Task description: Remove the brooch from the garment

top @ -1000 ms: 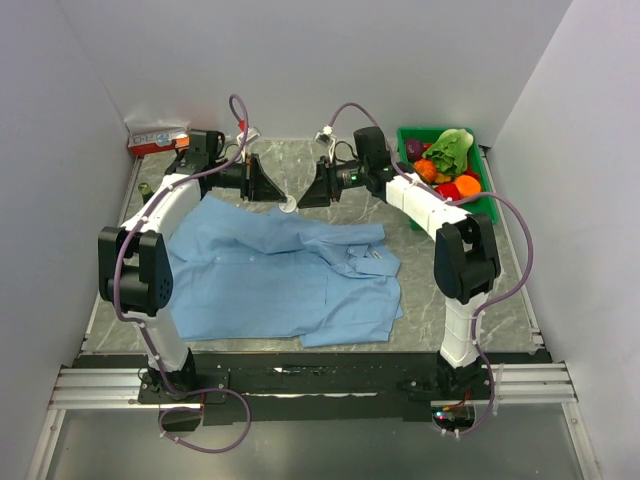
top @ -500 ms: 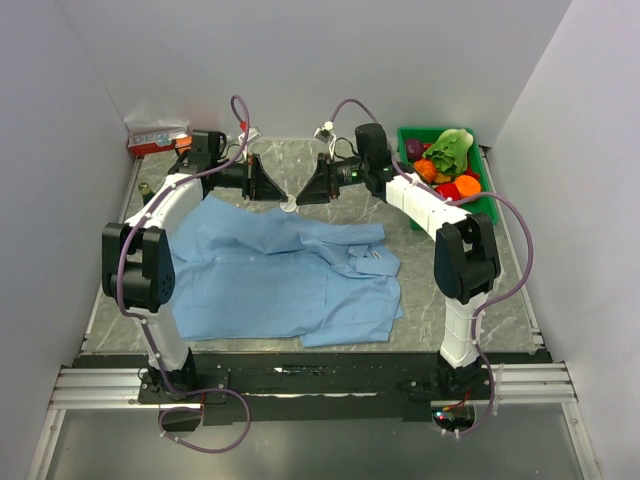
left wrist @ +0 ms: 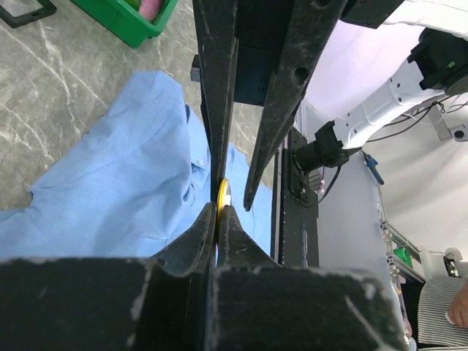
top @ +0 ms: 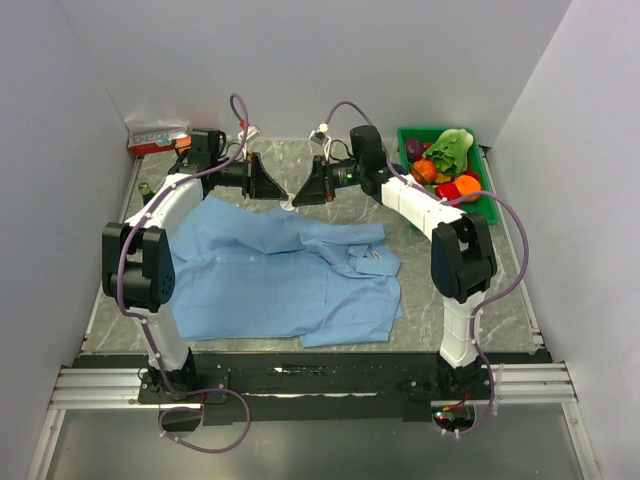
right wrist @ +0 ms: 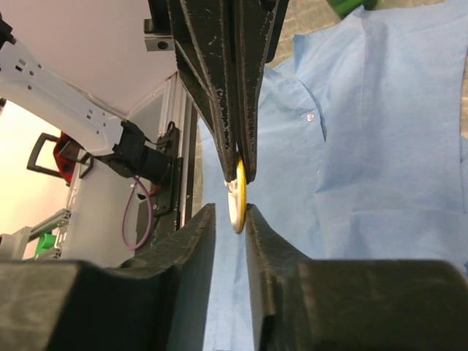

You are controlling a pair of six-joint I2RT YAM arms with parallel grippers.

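R claw [right wrist: 229, 213] has moved in & narrowed, still spread astride brooch [right wrist: 236, 206] that L claw [left wrist: 219, 213] pinches

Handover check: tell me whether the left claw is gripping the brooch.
Yes, the left claw has its fingertips pressed shut on the yellow-edged brooch.

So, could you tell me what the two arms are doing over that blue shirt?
They are working on the brooch, a small gold-edged disc, at the far edge of the light blue shirt. The left gripper is shut on the brooch, pinching it edge-on at its fingertips. The right gripper faces it from the other side, its jaws apart with the disc between them, not visibly touching it. The brooch is already free of the cloth, held up above it.
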